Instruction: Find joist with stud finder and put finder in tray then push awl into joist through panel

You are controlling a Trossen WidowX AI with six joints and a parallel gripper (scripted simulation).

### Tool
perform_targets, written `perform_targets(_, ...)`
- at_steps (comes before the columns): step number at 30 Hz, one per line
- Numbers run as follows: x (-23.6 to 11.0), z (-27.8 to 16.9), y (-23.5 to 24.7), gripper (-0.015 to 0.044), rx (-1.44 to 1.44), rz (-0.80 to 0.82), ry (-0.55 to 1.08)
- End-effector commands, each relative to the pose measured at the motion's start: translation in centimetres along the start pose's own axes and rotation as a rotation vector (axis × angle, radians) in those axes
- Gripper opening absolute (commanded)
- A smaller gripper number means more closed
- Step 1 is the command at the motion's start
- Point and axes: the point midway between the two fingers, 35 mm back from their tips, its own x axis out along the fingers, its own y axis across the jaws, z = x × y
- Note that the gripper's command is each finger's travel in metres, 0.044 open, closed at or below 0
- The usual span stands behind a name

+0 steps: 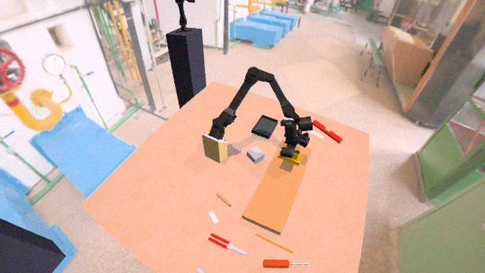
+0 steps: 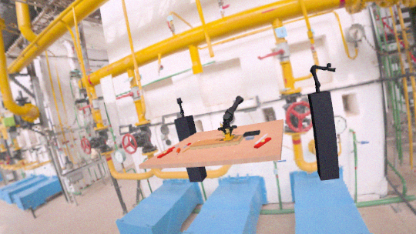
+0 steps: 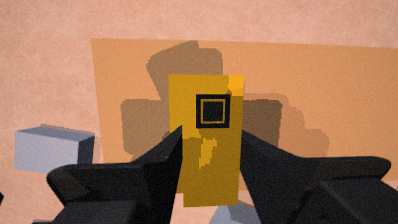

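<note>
The floor panel is laid on the table, running lengthwise from its near edge toward the arm. The stud finder is held between the fingers of the gripper over the panel's far end. A small block is set just left of that end, with the arm's base further left. The tray is placed behind the block. A level is found right of the tray. The awl is laid left of the panel, and pliers and a screwdriver are placed near the table's front edge
</note>
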Motion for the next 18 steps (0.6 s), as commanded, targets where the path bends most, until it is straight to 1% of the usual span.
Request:
perform_targets(1, 0.0, 0.1, 1.7, 0.0, -0.011, 0.008, 0.0)
perform_targets(13, -0.1, 0.0, 5.4, 0.0, -0.011, 0.01, -0.001)
perform_targets(18, -0.1, 0.0, 5.8, 0.0, -0.011, 0.011, -0.001)
